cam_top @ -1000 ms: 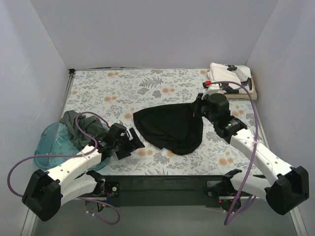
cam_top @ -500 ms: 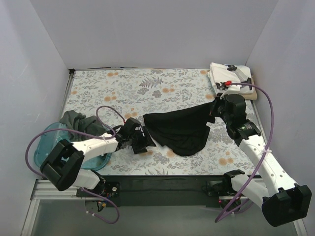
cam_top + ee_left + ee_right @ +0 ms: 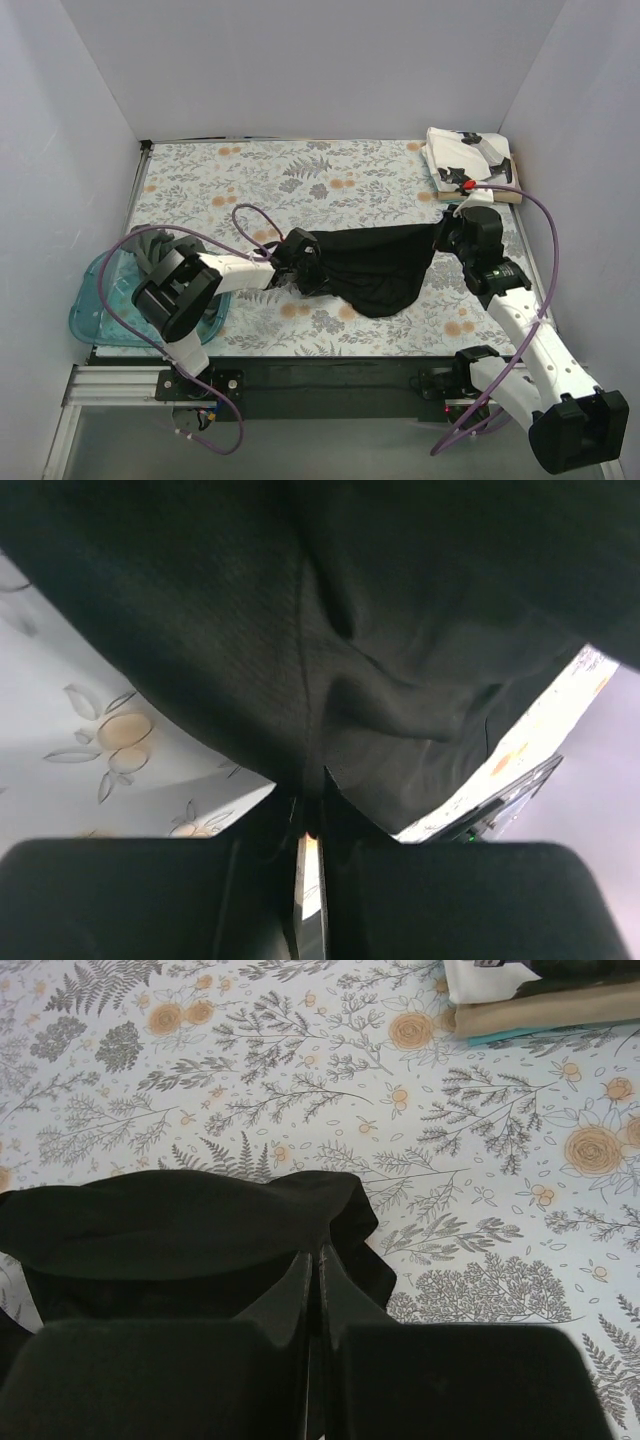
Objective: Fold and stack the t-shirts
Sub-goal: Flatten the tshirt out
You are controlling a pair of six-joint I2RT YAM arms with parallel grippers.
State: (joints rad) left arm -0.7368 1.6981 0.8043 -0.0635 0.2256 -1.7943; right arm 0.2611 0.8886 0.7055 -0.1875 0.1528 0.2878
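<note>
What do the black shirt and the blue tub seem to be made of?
The black shirt looks like soft matte knit cloth, perhaps cotton: it sags, wrinkles and shows a stitched seam. The blue tub seems to be smooth translucent plastic: its stiff wall is tinted and partly see-through.

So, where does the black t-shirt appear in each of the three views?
Top external: the black t-shirt lies in the centre, slightly right.
Left wrist: it fills the upper part.
Right wrist: it sits at the lower left.
Shared landmark: the floral table cover under it.
</note>
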